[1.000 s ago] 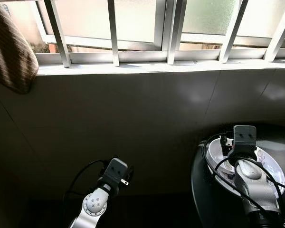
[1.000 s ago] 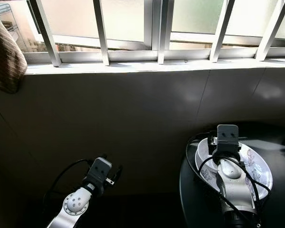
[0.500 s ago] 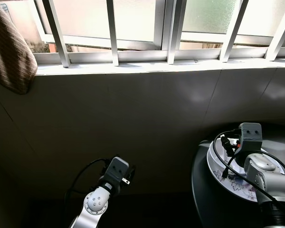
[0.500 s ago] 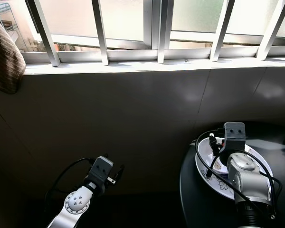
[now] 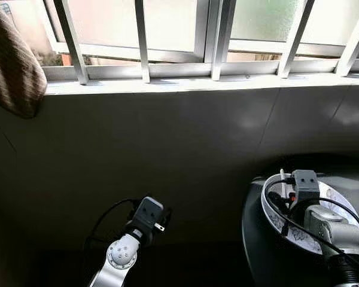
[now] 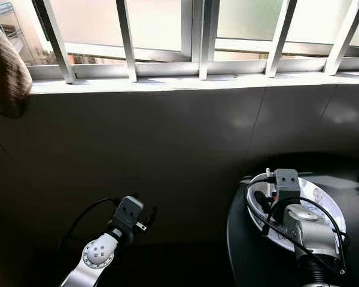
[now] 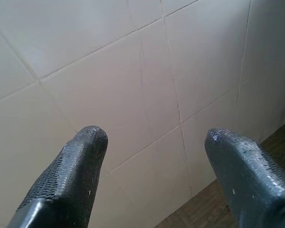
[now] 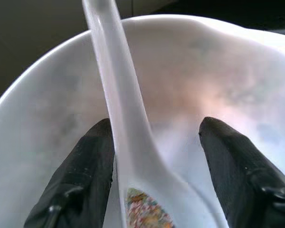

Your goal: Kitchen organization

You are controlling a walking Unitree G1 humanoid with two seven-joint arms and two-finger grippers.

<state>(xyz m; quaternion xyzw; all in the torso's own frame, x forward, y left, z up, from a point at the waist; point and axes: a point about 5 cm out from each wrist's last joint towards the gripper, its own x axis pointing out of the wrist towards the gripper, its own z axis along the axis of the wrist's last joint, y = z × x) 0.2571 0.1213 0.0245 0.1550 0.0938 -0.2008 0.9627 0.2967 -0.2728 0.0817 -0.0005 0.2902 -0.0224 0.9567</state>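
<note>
A window (image 5: pixel 167 27) with frosted panes runs across the top, behind 5 pale slanted bars (image 5: pixel 142 40). Below it a bright sill (image 5: pixel 185 85) caps a wall (image 5: pixel 167 155) of large glossy tiles that lies in shade. A brown striped cloth (image 5: pixel 9 66) hangs at the upper left, overlapping the sill's end. In the left wrist view the wall tiles (image 7: pixel 109 80) look pale, with thin grout lines, and a strip of brown floor (image 7: pixel 199 209) meets them.
</note>
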